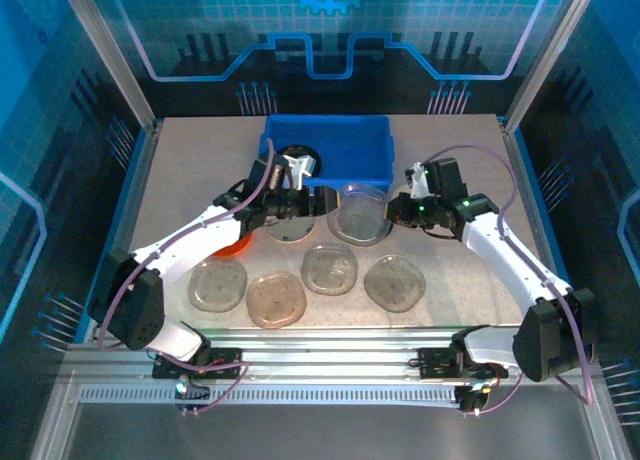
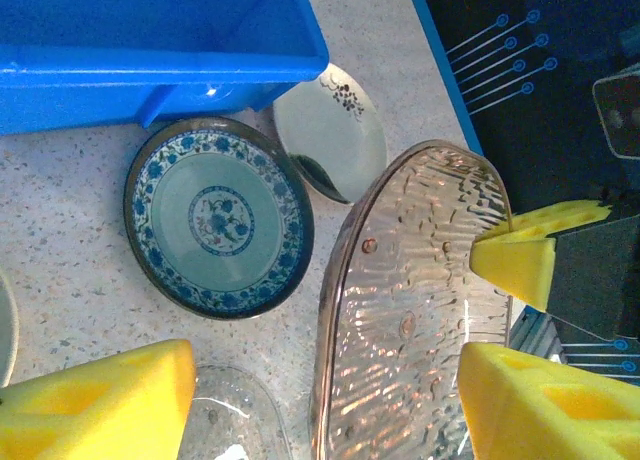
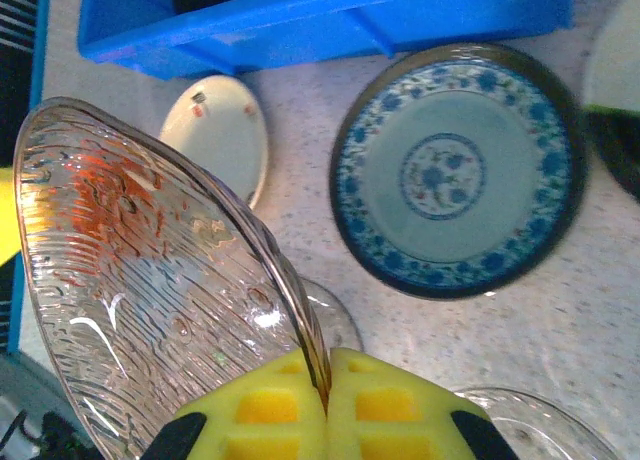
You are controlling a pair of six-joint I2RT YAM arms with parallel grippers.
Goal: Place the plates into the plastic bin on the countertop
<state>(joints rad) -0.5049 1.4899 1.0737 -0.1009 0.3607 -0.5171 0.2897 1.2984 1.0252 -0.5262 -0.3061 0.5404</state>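
Top external: five glass plates (image 1: pixel 276 298), one blue bin (image 1: pixel 350 145).

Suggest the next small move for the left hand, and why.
Probably close the left hand on the glass plate: its open fingers straddle the tilted plate, whose rim the right hand pinches, so a handover toward the blue bin looks set up.

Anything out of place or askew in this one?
The clear glass plate is held up in the air, pinched at its rim by the right gripper. The small cream plate beside the blue plastic bin lies flat on the table.
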